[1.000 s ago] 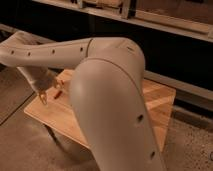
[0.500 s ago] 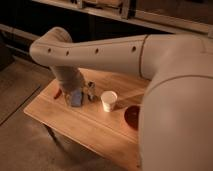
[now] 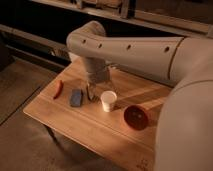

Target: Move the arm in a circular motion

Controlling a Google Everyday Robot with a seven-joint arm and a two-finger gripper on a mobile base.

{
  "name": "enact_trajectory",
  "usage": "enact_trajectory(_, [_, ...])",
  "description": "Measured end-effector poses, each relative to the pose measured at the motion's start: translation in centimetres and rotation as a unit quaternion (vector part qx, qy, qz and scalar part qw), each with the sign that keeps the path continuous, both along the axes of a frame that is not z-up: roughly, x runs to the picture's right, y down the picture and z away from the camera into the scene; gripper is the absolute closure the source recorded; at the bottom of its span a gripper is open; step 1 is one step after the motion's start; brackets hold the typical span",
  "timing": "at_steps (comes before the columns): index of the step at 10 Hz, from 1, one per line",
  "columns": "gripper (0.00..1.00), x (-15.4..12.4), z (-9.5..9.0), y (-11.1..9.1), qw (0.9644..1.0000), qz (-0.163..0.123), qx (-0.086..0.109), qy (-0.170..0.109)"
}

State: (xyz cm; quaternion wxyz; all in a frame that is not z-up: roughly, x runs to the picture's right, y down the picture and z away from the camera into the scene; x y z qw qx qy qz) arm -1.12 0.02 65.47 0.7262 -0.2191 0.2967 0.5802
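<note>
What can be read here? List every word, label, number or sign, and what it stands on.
No text can be read.
A small dark mark near the table's front edge: too blurred to read.
The arm, white cup and red bowl: no print visible.
The gripper, low over the table beside the cup, shows none.
</note>
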Motion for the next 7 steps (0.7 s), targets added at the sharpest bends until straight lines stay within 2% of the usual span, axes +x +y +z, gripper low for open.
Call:
enact_trajectory(1, [0.35, -0.9, 1.5, -1.3, 1.0000, -0.003, -0.004, 0.005])
enact_trajectory(4, [0.35, -4.5, 4.2, -3.8, 0.9997, -0.019, -0.013, 0.007])
enact_trajectory(5, [0.35, -7.2, 5.4, -4.7, 0.9993, -0.033, -0.017, 0.002])
enact_trajectory(7, [0.35, -10.7, 6.4, -5.2, 0.9984, -0.051, -0.021, -0.012])
